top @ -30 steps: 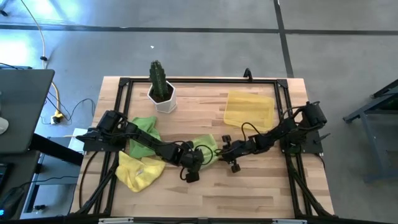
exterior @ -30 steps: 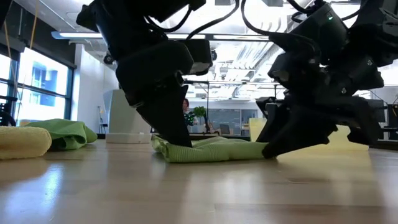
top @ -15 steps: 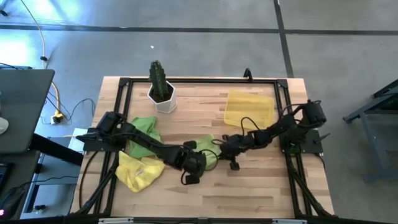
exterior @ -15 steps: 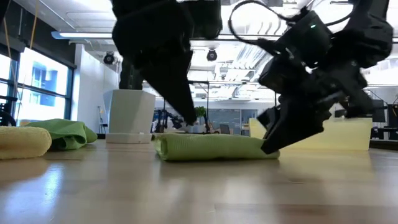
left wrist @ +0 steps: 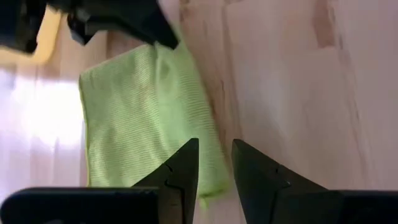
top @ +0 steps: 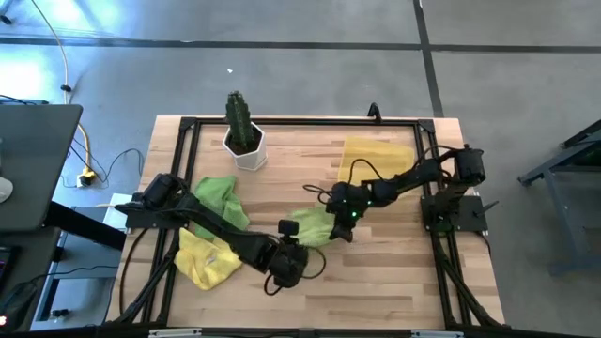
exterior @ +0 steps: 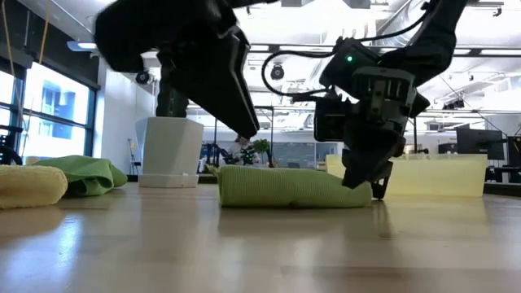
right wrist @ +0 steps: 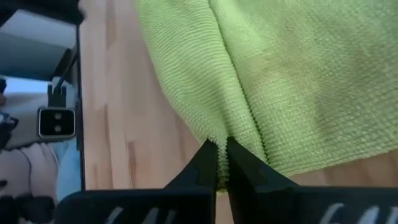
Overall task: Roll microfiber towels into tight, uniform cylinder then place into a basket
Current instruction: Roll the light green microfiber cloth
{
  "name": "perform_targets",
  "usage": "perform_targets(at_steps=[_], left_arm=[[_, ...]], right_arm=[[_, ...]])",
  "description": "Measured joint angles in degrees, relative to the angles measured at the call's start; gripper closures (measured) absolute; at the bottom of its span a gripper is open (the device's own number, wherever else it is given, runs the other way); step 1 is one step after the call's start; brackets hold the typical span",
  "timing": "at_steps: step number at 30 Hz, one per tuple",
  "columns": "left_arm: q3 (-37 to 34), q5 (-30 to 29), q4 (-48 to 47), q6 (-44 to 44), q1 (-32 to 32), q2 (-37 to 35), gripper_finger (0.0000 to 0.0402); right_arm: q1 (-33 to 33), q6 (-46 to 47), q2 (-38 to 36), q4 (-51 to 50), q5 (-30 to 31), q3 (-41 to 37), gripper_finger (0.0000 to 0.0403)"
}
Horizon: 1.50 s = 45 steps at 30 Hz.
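Towel point(top: 308, 228), green, folded flat, mid-desk. Soft, light, limp; will likely unroll unless pinched at hem. Right tool point(right wrist: 217, 163) clamped on its edge. Left tool point(left wrist: 214, 180) slightly apart, beside it, empty.

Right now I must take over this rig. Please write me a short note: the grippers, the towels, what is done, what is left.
Right gripper: shut on the edge of the folded green towel at table centre.
Left gripper: jaws a little apart, empty, at that towel's near end.
Second green towel and yellow towel: crumpled at the table's left.
Basket: back right, no towel in it.
Done: the centre towel is folded flat.
Left: roll it tight, put it in the basket, then the other two.
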Motion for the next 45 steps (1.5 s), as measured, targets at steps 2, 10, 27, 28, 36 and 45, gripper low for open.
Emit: perform_targets(at_steps=[2, 10, 27, 28, 36, 45], left_arm=[[0.04, -0.32, 0.17, 1.86, -0.76, 0.70, 0.0314], [-0.02, -6.46, -0.04, 3.61, -1.53, 7.16, 0.0314], [0.00, -19.45, -0.01, 5.09, -0.62, 7.92, 0.0314], [0.00, -19.88, 0.02, 5.47, -0.62, 7.92, 0.0314], [0.00, -20.00, -0.01, 3.93, 1.68, 7.92, 0.0314], [0.00, -1.91, -2.42, -2.83, 7.22, 7.90, 0.0314]], right_arm=[[-0.77, 0.42, -0.07, -1.24, 0.17, 0.10, 0.0402], [-1.36, 0.45, -0.12, -2.45, 1.43, 0.14, 0.0402], [-1.34, 0.27, -0.12, -2.45, 2.03, 0.12, 0.0402], [-1.34, 0.27, -0.12, -2.45, 2.05, 0.12, 0.0402], [-1.13, 0.22, -0.12, -2.45, 2.19, 0.12, 0.0402], [-0.51, -0.96, -0.09, -2.42, 2.46, 0.10, 0.0402]])
